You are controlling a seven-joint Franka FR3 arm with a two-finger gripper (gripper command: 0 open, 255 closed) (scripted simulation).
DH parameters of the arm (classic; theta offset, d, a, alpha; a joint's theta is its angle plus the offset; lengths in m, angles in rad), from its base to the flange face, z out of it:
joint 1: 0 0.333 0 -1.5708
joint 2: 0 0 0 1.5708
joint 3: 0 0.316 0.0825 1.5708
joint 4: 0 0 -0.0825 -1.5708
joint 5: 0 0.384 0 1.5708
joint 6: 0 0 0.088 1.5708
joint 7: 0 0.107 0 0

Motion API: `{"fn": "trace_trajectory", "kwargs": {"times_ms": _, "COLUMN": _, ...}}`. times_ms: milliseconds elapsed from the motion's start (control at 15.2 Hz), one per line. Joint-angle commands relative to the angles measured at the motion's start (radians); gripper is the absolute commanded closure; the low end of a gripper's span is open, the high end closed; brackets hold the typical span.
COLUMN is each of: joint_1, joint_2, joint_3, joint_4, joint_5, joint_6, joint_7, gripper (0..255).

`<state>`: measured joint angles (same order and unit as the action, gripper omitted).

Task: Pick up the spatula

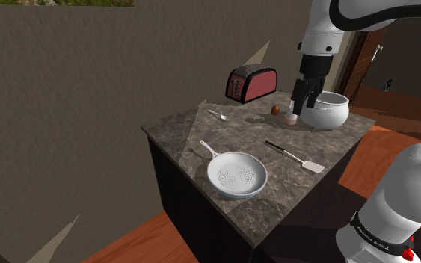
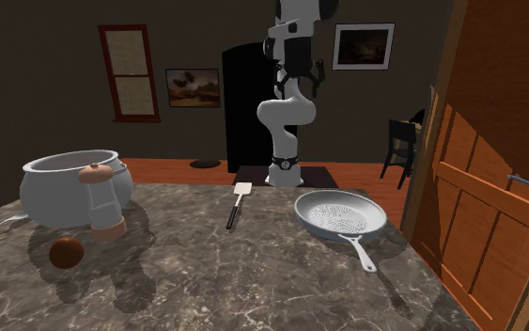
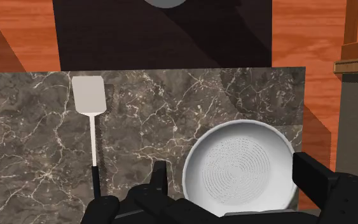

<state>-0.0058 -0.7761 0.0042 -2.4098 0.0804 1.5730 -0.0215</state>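
Well, my black claw (image 3: pixel 229 167) is spread, hanging above the dark marble countertop (image 3: pixel 171 114). My own hand hides the handle tip of the white-bladed, black-handled spatula (image 3: pixel 91 121). That spatula lies flat and untouched near the countertop edge facing my stand, blade toward that edge. Beside it sits the white perforated round pan (image 3: pixel 254 143), its handle hidden and its rim cut off by my fingers (image 3: pixel 160 178). In the shoulder view my claw covers part of a white round pot (image 1: pixel 334 112).

Dim room — hard, sharp-edged shadows
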Motion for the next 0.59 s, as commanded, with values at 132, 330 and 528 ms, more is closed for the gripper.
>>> {"fn": "trace_trajectory", "kwargs": {"times_ms": 132, "joint_1": -0.012, "joint_2": -0.002, "joint_3": -0.018, "joint_4": -0.059, "joint_5": -0.02, "joint_6": 0.065, "joint_7": -0.024, "gripper": 0}}
{"fn": "trace_trajectory", "kwargs": {"times_ms": 330, "joint_1": -0.033, "joint_2": 0.007, "joint_3": -0.047, "joint_4": -0.139, "joint_5": -0.049, "joint_6": 0.167, "joint_7": -0.058, "gripper": 0}}
{"fn": "trace_trajectory", "kwargs": {"times_ms": 528, "joint_1": -0.055, "joint_2": 0.032, "joint_3": -0.078, "joint_4": -0.208, "joint_5": -0.079, "joint_6": 0.275, "joint_7": -0.092, "gripper": 0}}
